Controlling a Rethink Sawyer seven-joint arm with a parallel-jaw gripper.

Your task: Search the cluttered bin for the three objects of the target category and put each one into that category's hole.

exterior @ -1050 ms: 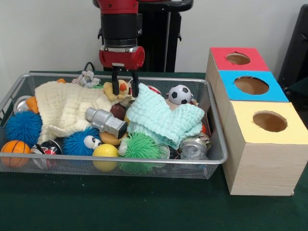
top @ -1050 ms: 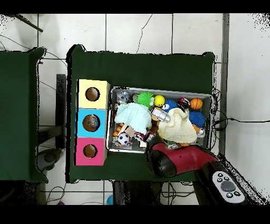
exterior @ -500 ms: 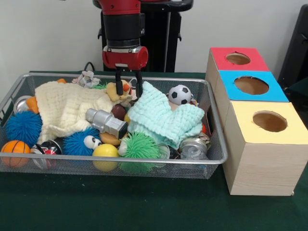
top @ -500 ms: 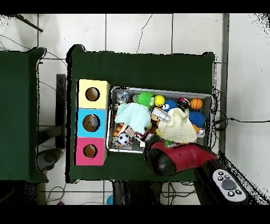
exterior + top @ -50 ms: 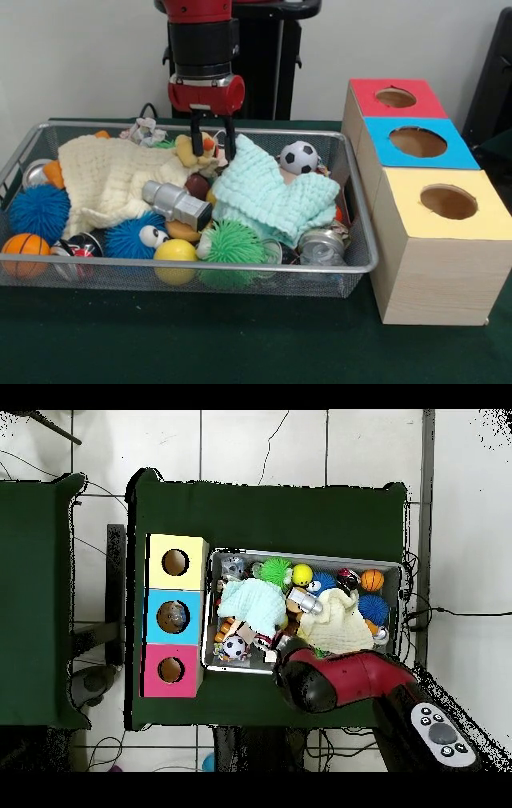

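Gripper point(image 5: 213, 146) over the wire bin point(image 5: 358, 232)
Its jaws stand apart, holding nothing, straddling a yellow plush toy point(image 5: 190, 151) beside the mint cloth point(image 5: 272, 195).

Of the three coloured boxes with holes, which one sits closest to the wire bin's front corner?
The yellow box. It stands right beside the bin at its front right corner; the blue box and red box line up behind it.

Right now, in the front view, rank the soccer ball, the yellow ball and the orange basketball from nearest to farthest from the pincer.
1. Soccer ball, to the picture's right of the pincer.
2. Yellow ball, at the bin's front edge.
3. Orange basketball, front-left corner.
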